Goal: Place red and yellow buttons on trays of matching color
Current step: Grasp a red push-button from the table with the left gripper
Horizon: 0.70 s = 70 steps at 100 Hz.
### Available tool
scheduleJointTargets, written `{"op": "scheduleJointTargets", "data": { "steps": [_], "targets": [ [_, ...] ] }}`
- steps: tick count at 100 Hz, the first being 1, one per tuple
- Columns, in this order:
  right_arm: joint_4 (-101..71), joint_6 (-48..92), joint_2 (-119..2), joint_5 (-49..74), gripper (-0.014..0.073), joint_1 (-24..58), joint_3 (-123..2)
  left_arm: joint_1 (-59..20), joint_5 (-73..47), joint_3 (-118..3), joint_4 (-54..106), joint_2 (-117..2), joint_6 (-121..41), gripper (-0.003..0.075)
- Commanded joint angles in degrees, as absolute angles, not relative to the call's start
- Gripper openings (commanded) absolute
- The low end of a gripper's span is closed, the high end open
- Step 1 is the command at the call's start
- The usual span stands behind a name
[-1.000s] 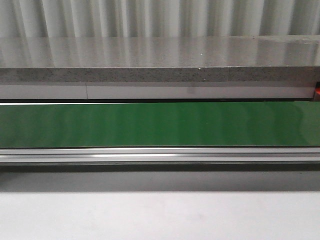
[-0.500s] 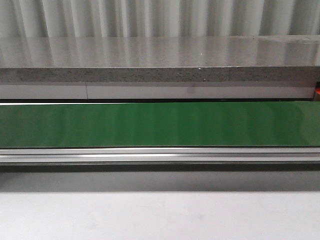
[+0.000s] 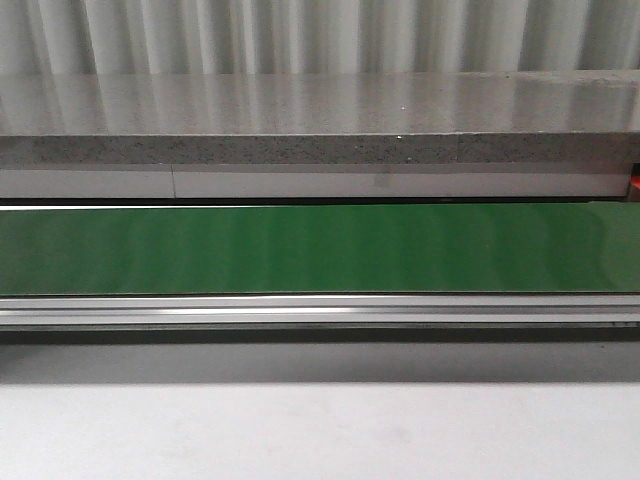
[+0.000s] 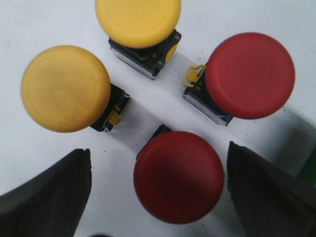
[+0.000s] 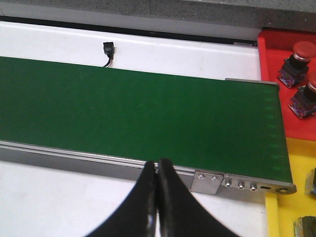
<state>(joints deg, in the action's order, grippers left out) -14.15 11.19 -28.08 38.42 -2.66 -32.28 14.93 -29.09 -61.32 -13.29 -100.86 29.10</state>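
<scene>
Across the front view runs a green conveyor belt (image 3: 320,250) in an aluminium frame (image 3: 320,312), white tabletop (image 3: 320,430) before it, grey speckled ledge (image 3: 320,125) and corrugated wall (image 3: 320,35) behind; under the left wrist, four buttons stand on white surface: two yellow buttons (image 4: 65,89) (image 4: 138,20), two red buttons (image 4: 178,177) (image 4: 250,75); left gripper (image 4: 158,192) jaws spread, straddling the nearer red button; right gripper (image 5: 158,197) jaws pressed together, empty, over the belt edge; red tray (image 5: 289,74) holds two red buttons (image 5: 302,52) (image 5: 308,94); yellow tray (image 5: 291,207) adjoins it.
</scene>
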Motion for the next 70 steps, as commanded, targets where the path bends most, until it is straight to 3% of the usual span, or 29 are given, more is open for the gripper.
{"op": "scheduleJointTargets", "data": {
  "steps": [1,11,40,70],
  "targets": [
    [-14.32,11.57,-28.08,35.10,-0.0067,-2.47,-33.70,15.04,-26.38,-62.93,-13.23,-98.59,29.59,0.0538],
    [-14.32,11.57,-28.08,35.10,-0.0067,-2.47,-33.70,15.04,-26.24,-62.93,-13.23,-98.59,29.48,0.0454],
    [-14.32,11.57,-28.08,35.10,-0.0067,-2.47,-33.70,14.93,-26.93,-62.93,-12.75,-96.84,29.12,-0.0021],
    [-14.32,11.57,-28.08,35.10,-0.0067,-2.47,-33.70,14.59,-32.54,-62.93,-12.62,-87.39,27.02,-0.0020]
  ]
}}
